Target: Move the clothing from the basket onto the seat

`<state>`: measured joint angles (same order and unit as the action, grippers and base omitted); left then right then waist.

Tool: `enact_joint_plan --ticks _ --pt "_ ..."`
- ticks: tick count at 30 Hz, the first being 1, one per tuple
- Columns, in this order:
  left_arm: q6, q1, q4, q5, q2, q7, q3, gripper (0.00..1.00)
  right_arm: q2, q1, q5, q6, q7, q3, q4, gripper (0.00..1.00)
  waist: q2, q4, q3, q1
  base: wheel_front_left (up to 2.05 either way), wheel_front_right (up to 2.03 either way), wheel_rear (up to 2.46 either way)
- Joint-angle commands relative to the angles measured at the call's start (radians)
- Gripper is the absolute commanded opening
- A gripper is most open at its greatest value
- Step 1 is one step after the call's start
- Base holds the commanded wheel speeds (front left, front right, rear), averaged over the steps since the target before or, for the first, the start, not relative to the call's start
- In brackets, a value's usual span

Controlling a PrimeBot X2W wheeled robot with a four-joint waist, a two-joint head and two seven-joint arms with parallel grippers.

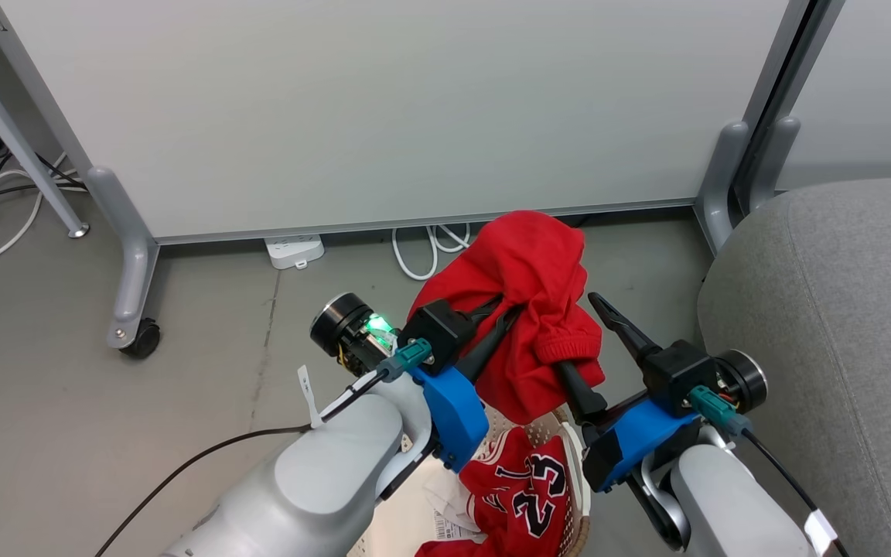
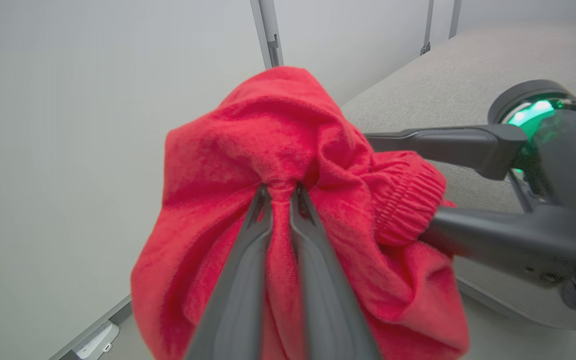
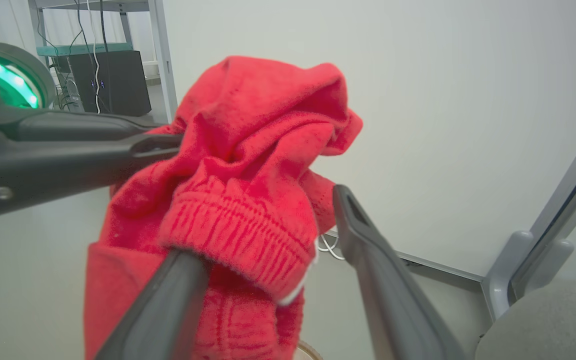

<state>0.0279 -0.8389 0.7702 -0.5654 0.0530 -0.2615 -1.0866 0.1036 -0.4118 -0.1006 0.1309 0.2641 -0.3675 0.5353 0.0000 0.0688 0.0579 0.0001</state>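
**Red cloth hangs over the basket in the robot's left claw**

The left gripper is clamped on a bunched fold of the plain red cloth, holding it in the air above the basket and in front of a pale partition panel. In the left wrist view the two dark fingers stand nearly together with a ridge of fabric pinched between their tips.

The right gripper has its jaws wide apart beside the cloth. One finger runs in beneath the ribbed elastic cuff of the cloth. Its tip is hidden, so it may sit inside the cuff or merely under it. The other finger stands free in the air, clear of the fabric.

The red jersey, with its black "23" facing up, lies in the basket directly below the hanging cloth. The basket stands on the grey floor between the two forearms. The grey seat is at the robot's right, with neither garment on the part of it that shows.
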Motion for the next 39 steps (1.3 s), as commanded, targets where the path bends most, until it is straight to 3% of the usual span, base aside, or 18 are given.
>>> enact_joint_plan --ticks 1,2,3,23,24,25,39 --pt "-0.004 -0.012 -0.003 -0.004 0.002 -0.003 -0.002 0.00 -0.006 -0.020 -0.009 0.000 0.001 -0.003 0.005 1.00 0.0000 0.000 0.001 -0.0001 0.00 0.00 0.00" --pt "-0.004 -0.013 -0.004 -0.005 0.002 -0.003 -0.004 0.00 -0.009 -0.023 -0.013 0.000 0.001 -0.008 0.016 1.00 0.0000 0.000 0.002 -0.0001 0.00 0.00 0.00" --pt "-0.004 -0.016 -0.003 -0.006 0.001 -0.003 -0.005 0.00 -0.013 -0.032 -0.016 0.000 0.001 -0.014 0.026 0.00 0.0000 0.000 0.004 -0.0001 0.00 0.00 0.00" --pt "-0.005 -0.020 0.007 -0.022 -0.001 -0.004 -0.024 0.00 -0.008 -0.047 -0.039 0.000 0.001 -0.024 0.031 0.00 0.0000 0.002 0.004 -0.0001 0.00 0.00 0.00" --pt "-0.005 -0.020 0.008 -0.024 -0.001 -0.004 -0.025 0.14 -0.008 -0.047 -0.040 0.000 0.001 -0.024 0.031 0.00 0.0000 0.002 0.004 -0.0001 0.00 0.00 0.00" --pt "-0.009 -0.020 0.009 -0.024 -0.001 -0.004 -0.025 1.00 -0.008 -0.047 -0.041 0.000 0.001 -0.024 0.031 0.00 0.0000 0.002 0.004 -0.0001 0.00 0.00 0.00" --pt "-0.017 -0.016 0.010 -0.022 0.001 -0.005 -0.029 1.00 0.000 -0.029 -0.049 0.000 0.001 -0.009 0.022 0.00 0.0000 -0.003 0.005 -0.0001 0.00 0.00 0.00"
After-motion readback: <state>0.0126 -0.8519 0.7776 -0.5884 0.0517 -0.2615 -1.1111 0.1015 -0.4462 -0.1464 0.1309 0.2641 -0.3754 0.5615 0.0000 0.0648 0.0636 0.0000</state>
